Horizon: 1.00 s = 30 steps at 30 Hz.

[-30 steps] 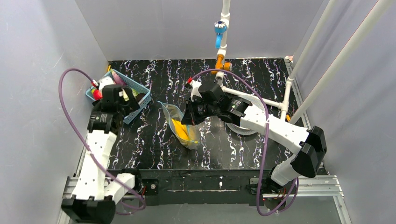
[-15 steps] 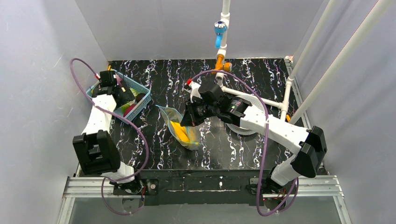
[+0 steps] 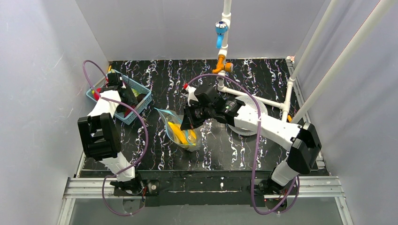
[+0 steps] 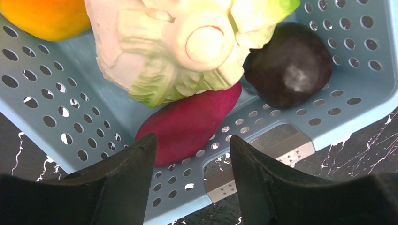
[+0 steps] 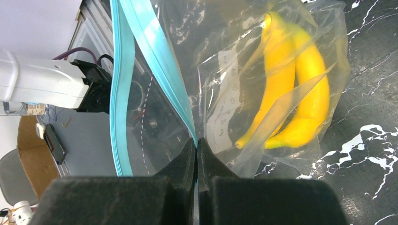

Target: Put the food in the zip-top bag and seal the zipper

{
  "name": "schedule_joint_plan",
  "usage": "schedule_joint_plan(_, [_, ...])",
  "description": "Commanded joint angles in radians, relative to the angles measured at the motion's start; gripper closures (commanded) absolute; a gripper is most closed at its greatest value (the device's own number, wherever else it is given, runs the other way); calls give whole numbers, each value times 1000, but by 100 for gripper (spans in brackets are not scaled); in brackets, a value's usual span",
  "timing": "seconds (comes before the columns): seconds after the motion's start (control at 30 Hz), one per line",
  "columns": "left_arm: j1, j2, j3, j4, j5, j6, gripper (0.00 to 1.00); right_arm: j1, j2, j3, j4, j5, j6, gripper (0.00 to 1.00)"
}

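The left arm (image 3: 104,107) is bent over the far-left basket (image 4: 356,89), jaws apart above a magenta piece (image 4: 187,124). The right arm (image 3: 263,123) is stretched left, jaws clamped on the zip-top bag (image 5: 225,56); the label (image 5: 224,108) cannot be read.

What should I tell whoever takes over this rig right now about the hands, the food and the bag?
Left hand: open, fingers apart at the blue basket, lined up on the magenta sweet potato, nothing gripped.
Right hand: shut on the zip-top bag at its edge by the teal zipper, mouth held open.
Done: bananas are in the bag.
Left to do: sweet potato, cabbage, dark purple piece and orange piece are in the basket; bag them, then seal the zipper.
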Motion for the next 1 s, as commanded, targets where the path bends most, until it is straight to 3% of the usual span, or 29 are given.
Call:
schedule_joint_plan(0.0, [-2,-13,8,-43,-1,-22,40,3,12,44,7,-9,-30,99])
schedule_joint_plan(0.13, [-20,4,2,-50,-52,-18,33,3,14,42,6,-14,-30,99])
schedule_joint_plan(0.3, [-22,67,17,-57,67,-26,30,3,8,41,10,-27,-27,99])
schedule_joint_plan(0.6, [-21,154,57,-80,152,-6,28,3,-19,36,9,-18,-28,99])
schedule_joint_plan(0.73, [-21,172,72,-111,162,-1,34,4,-30,26,18,-18,-28,99])
schedule_joint_plan(0.97, [-20,116,50,-95,164,22,63,5,-31,23,21,-16,-26,99])
